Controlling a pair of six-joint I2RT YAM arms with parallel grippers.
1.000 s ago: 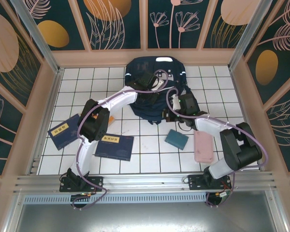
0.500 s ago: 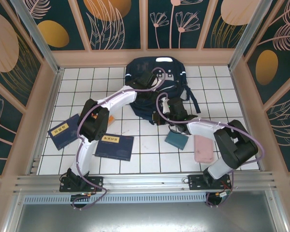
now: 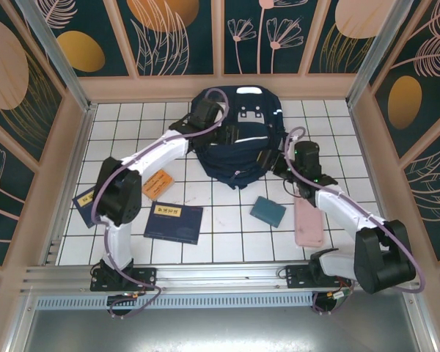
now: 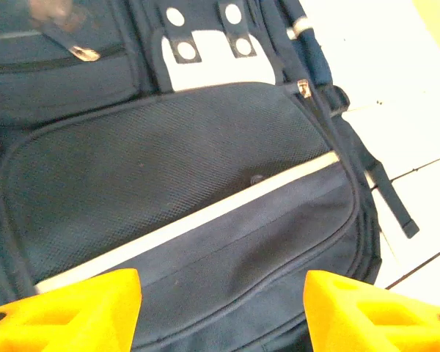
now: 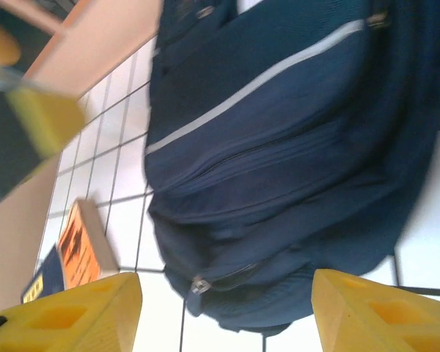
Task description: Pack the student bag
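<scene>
The student bag point(image 3: 242, 143) lies flat at the back middle of the tiled floor, dark navy with thin white stripes and white patches near its top. My left gripper point(image 3: 233, 135) hovers open over its front panel. In the left wrist view the gripper point(image 4: 224, 315) has its yellow fingers point(image 4: 73, 308) wide apart above the bag point(image 4: 191, 183), holding nothing. My right gripper point(image 3: 268, 159) is at the bag's right near corner, also open. The right wrist view shows that gripper point(image 5: 224, 315) empty, facing the bag's point(image 5: 279, 147) lower edge and a zip pull point(image 5: 198, 284).
An orange book point(image 3: 155, 182) lies left of the bag, also seen as the orange book point(image 5: 81, 246). Two navy books with yellow labels point(image 3: 174, 220) point(image 3: 88, 199) lie front left. A teal case point(image 3: 268, 211) and a pink case point(image 3: 308, 222) lie front right. Walls enclose the floor.
Both grippers have gone from shut to open. The right arm swung right, away from the bag's front. The left arm pulled back over the bag, uncovering the orange book.
</scene>
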